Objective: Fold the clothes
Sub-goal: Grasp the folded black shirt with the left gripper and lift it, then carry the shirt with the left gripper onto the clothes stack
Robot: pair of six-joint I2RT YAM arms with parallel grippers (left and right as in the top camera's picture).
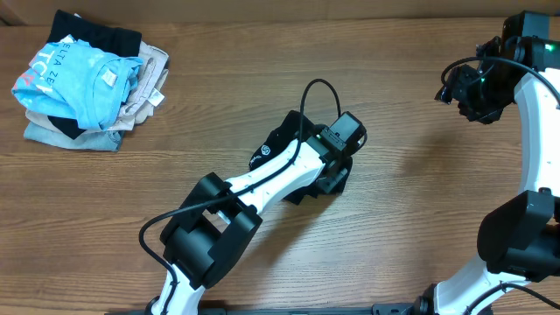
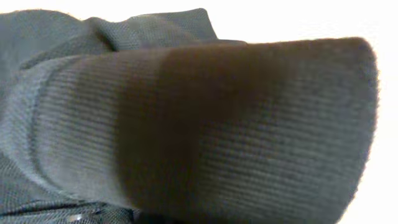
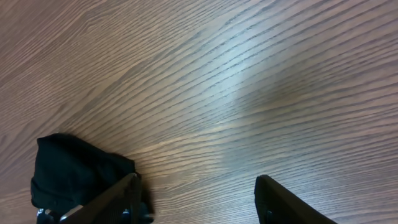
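Standing by the desk (image 1: pixel 262 61), I'd judge the folding has barely begun. The black shirt (image 1: pixel 278 140) lies near the middle of the desk as a crumpled, compact bundle, its small white logo (image 1: pixel 261 158) facing up. No sleeve or hem is laid flat and no neat fold shows. It has yet to be spread out, squared up and folded, so nearly all of the job remains.

The left gripper (image 1: pixel 332 171) sits right on the shirt, pressed into its edge nearest the right arm. Its jaws are closed, and ribbed dark cloth fills most of the wrist view, so I take it they are pinching a fold of the shirt. The jaws themselves are hidden by the fabric.

The right gripper (image 3: pixel 198 180) hangs well apart from the shirt, over bare wood on the right arm's side. Its jaws stand apart with nothing between them.

Counting: one black shirt, two arms, two pairs of jaws. One heap of other clothes lies well away from the shirt, beyond it on the left arm's side. The heap has one light blue tee (image 1: pixel 83 83) on top and beige garments (image 1: pixel 149 92) beneath, but I cannot tell how many.
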